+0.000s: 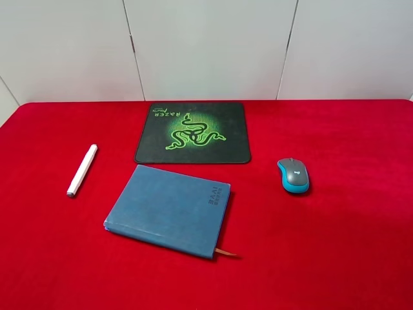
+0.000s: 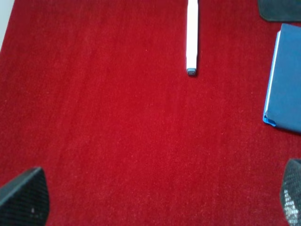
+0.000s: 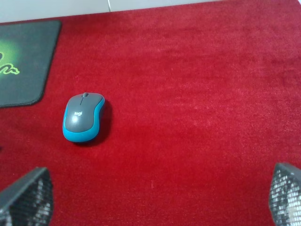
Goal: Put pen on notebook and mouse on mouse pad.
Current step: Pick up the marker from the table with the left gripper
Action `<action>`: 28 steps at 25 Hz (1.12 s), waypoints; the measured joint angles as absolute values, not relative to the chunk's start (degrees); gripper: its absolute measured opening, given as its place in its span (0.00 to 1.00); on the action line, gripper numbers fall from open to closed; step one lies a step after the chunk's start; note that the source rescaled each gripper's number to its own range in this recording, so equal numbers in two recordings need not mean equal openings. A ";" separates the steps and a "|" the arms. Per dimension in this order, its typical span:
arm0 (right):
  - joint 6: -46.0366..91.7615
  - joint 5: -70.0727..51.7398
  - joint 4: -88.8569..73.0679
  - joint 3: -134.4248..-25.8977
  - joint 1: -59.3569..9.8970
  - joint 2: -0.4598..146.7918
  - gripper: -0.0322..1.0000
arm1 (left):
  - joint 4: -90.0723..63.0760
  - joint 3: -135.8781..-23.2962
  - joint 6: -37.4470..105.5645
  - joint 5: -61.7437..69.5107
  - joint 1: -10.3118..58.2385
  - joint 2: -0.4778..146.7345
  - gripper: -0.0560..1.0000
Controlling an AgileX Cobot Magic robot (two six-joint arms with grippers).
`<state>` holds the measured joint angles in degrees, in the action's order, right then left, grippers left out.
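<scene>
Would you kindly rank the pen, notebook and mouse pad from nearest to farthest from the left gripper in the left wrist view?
1. The notebook, to one side, and the pen, straight ahead: too close to call.
2. The mouse pad, beyond the notebook: farthest.

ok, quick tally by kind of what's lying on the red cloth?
pen: 1
notebook: 1
mouse: 1
mouse pad: 1
Total: 4
</scene>
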<state>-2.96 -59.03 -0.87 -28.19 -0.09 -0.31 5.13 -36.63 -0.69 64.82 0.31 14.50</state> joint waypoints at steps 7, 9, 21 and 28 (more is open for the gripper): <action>-2.96 -59.03 -0.87 -28.19 -0.09 -0.31 1.00 | 5.13 -42.50 -3.00 64.11 0.31 33.05 0.98; -2.96 -59.03 -0.87 -28.19 -0.09 -0.31 1.00 | 5.02 -43.30 -3.89 63.19 0.31 38.48 0.98; -2.96 -59.03 -0.87 -28.19 -0.09 -0.31 1.00 | 4.97 -44.39 -5.52 45.94 0.31 71.47 0.98; -2.96 -59.03 -0.87 -28.19 -0.09 -0.31 1.00 | 4.97 -47.93 -5.52 36.83 0.31 86.41 0.98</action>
<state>-2.96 -59.03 -0.87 -28.19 -0.09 -0.31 4.97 -47.93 -5.52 36.83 0.31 86.41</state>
